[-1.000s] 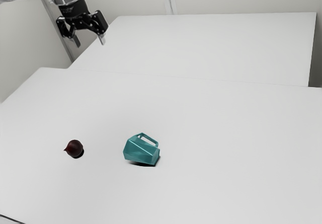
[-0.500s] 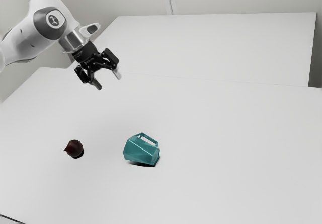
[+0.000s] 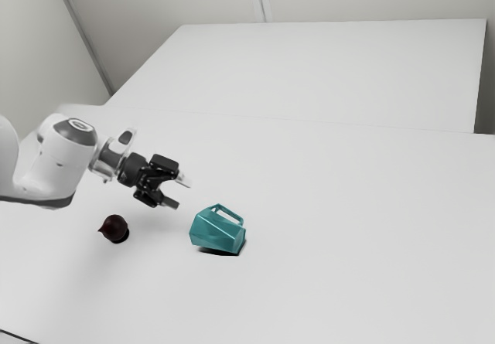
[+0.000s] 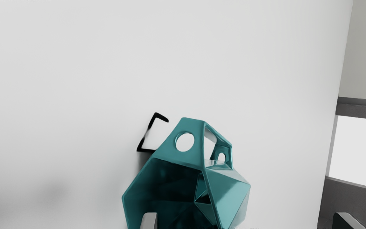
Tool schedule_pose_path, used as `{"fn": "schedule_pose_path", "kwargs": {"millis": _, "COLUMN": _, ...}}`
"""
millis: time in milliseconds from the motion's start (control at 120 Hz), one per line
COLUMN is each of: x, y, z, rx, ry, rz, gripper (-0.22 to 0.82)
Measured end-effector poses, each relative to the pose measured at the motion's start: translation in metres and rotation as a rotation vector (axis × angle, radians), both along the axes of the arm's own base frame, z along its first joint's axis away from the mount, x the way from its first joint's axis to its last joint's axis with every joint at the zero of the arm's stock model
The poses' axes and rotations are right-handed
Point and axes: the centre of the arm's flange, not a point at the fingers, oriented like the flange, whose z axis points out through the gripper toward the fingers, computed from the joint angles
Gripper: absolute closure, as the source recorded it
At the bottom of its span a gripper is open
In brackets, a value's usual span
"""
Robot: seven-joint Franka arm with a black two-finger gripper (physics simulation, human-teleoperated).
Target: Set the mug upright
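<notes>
The mug (image 3: 216,233) lies on its side on the table (image 3: 348,259), not upright. It is teal, with flat facets. Its handle (image 4: 189,125) points up, away from the tabletop, and its open mouth (image 4: 167,184) faces me, so I can see into the dark inside. A black shadow (image 4: 151,124) of the handle falls on the table.

My gripper (image 3: 179,192) is near the mug, on the mouth side, tilted and above the table. Its two fingers stand wide apart with nothing between them; in the wrist view one overlaps the mug's mouth and the other is well to the side of the mug.

Toward the exterior view's left, a dark red, round thing (image 3: 115,226) with a pointed tip rests on the table, apart from the mug. My arm (image 3: 62,162) comes in from that side.
</notes>
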Motion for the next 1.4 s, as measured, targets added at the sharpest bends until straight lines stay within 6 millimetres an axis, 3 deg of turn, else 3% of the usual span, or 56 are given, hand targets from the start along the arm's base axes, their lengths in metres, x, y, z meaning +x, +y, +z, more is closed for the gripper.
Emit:
{"fn": "schedule_pose_path", "kwargs": {"millis": 158, "x": -0.008, "y": -0.005, "z": -0.017, "rx": 0.004, "ry": -0.086, "rz": -0.057, "gripper": 0.00}}
{"fn": "schedule_pose_path", "kwargs": {"millis": 342, "x": -0.005, "y": -0.011, "z": -0.023, "rx": -0.028, "ry": -0.167, "rz": -0.058, "gripper": 0.00}}
{"fn": "schedule_pose_path", "kwargs": {"millis": 508, "x": -0.005, "y": -0.031, "z": -0.038, "rx": -0.056, "ry": -0.164, "rz": -0.083, "gripper": 0.00}}
{"fn": "schedule_pose_path", "kwargs": {"millis": 692, "x": -0.011, "y": -0.039, "z": -0.048, "rx": -0.069, "ry": -0.155, "rz": -0.094, "gripper": 0.00}}
{"fn": "schedule_pose_path", "kwargs": {"millis": 1067, "x": -0.017, "y": -0.066, "z": -0.052, "rx": -0.085, "ry": -0.160, "rz": -0.136, "gripper": 0.00}}
{"fn": "schedule_pose_path", "kwargs": {"millis": 1142, "x": -0.018, "y": -0.066, "z": -0.054, "rx": -0.084, "ry": -0.160, "rz": -0.134, "gripper": 0.10}}
{"fn": "schedule_pose_path", "kwargs": {"millis": 1292, "x": -0.018, "y": -0.066, "z": -0.053, "rx": -0.082, "ry": -0.162, "rz": -0.131, "gripper": 0.46}}
{"fn": "schedule_pose_path", "kwargs": {"millis": 1400, "x": -0.018, "y": -0.066, "z": -0.052, "rx": -0.082, "ry": -0.159, "rz": -0.128, "gripper": 0.61}}
